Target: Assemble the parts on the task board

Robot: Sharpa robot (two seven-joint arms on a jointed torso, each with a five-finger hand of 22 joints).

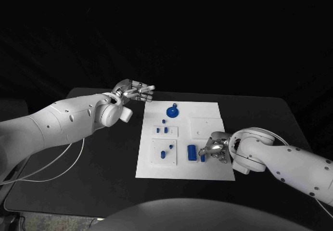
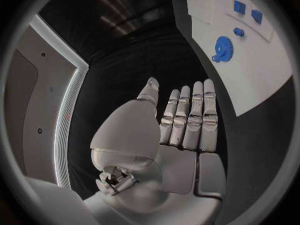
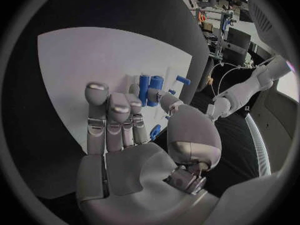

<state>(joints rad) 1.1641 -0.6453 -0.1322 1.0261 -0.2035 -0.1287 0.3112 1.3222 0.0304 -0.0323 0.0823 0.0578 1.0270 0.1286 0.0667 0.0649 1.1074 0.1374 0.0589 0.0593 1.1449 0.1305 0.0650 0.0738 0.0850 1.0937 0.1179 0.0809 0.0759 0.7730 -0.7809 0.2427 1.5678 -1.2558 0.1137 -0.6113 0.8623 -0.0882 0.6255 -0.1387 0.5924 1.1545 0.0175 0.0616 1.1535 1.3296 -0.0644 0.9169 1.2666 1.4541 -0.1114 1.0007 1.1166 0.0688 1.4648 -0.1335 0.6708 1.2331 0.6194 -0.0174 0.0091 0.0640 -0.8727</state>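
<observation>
Task board [image 1: 208,168], white plate, lies mid-table on the black table [image 1: 104,192], long side running away from the robot. Nearest on it: right hand [image 1: 213,148] over the board's right edge, near half, fingers reaching left toward a big blue cylinder [image 1: 191,152] lying flat. A small blue part [image 1: 202,157] sits just beside that cylinder, right at the fingertips; cannot tell whether the fingers pinch it or only touch. Right wrist view: fingers [image 3: 109,120] curled close together, thumb off to the side, the cylinder [image 3: 150,87] just past the fingertips, another small blue piece [image 3: 155,131] low by the thumb.

Left of the cylinder, a raised white panel with two small blue pieces [image 1: 165,153]. Further up, a second panel with small blue pegs [image 1: 161,129]. Beyond that, a blue gear [image 1: 172,113] near the board's far end.

Farthest: left hand [image 1: 135,92] off the board's far left corner, above the table, holding nothing. Left wrist view: fingers [image 2: 190,117] straight and side by side, thumb apart, palm empty, gear [image 2: 222,48] on the board well beyond them.
</observation>
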